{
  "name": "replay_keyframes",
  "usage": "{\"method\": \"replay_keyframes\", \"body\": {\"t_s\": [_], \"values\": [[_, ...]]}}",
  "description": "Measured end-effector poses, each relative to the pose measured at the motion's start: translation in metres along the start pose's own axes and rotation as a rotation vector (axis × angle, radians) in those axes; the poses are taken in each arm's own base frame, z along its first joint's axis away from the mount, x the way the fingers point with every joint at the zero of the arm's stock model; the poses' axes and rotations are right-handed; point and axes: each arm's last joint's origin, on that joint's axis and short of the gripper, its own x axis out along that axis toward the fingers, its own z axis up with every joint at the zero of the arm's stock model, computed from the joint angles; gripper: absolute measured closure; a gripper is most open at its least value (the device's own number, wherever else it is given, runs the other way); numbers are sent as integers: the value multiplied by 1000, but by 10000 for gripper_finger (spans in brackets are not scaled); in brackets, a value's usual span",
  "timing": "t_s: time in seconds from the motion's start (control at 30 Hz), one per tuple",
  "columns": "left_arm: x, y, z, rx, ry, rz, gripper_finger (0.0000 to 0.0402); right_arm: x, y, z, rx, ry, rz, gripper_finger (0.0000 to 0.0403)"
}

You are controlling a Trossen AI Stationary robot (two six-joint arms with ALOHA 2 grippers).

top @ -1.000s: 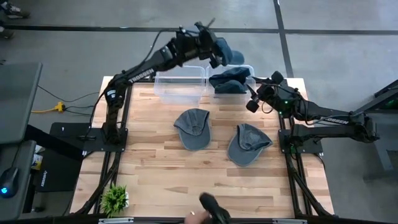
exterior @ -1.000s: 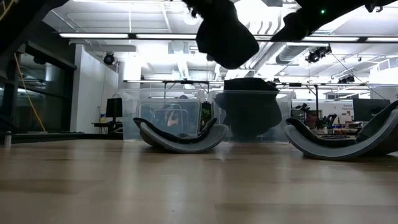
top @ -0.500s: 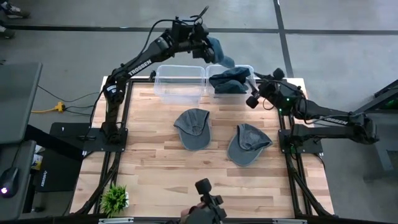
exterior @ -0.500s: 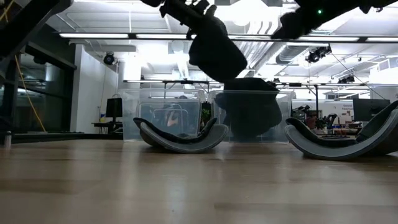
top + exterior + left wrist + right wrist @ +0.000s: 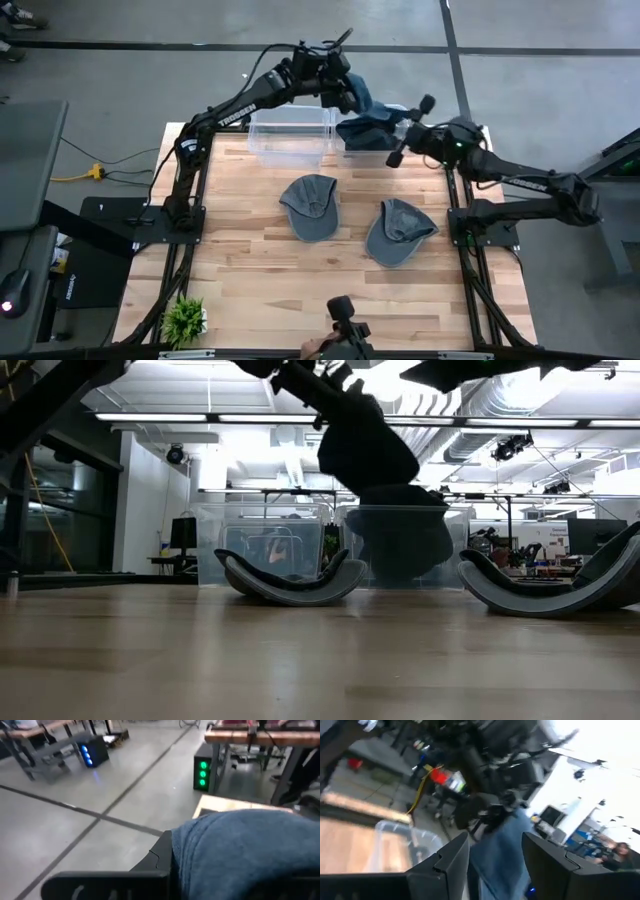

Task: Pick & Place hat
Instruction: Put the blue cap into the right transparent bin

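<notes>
Grey concrete floor (image 5: pixel 540 50) crossed by dark lines. Pale wood-plank tabletop (image 5: pixel 260 270); small green plant (image 5: pixel 185 320) at 7 o'clock corner. Ceiling strip lights (image 5: pixel 200 417), exposed ducts (image 5: pixel 500 440). Glass partition (image 5: pixel 60 510) at 9 o'clock.

Industrial robotics lab: concrete floor (image 5: pixel 100 90) with taped lines, exposed ceiling ducts (image 5: pixel 500 400), strip lights, workbenches (image 5: pixel 260 735) with electronics (green and blue LEDs), wooden tabletop (image 5: pixel 250 260) on a metal frame.

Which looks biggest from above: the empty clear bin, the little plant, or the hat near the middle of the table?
Largest to smallest in the high view:
1. empty clear bin
2. middle hat
3. little plant
</notes>
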Motion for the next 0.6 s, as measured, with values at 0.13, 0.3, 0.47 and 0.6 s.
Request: {"method": "replay_keyframes", "body": {"t_s": [0.13, 0.3, 0.47, 0.6], "values": [[-1, 0, 2, 3, -12, -13, 401, 22, 8, 0, -60, 25, 56, 226], [-2, 0, 1, 9, -1, -19, 401, 38, 9, -1, -72, 117, -26, 224], [-2, 0, 1, 24, 3, -21, 401, 46, 9, 4, -65, 90, -35, 197], [-2, -1, 1, 30, 1, -32, 401, 50, 10, 3, -30, 89, -43, 164]]}}
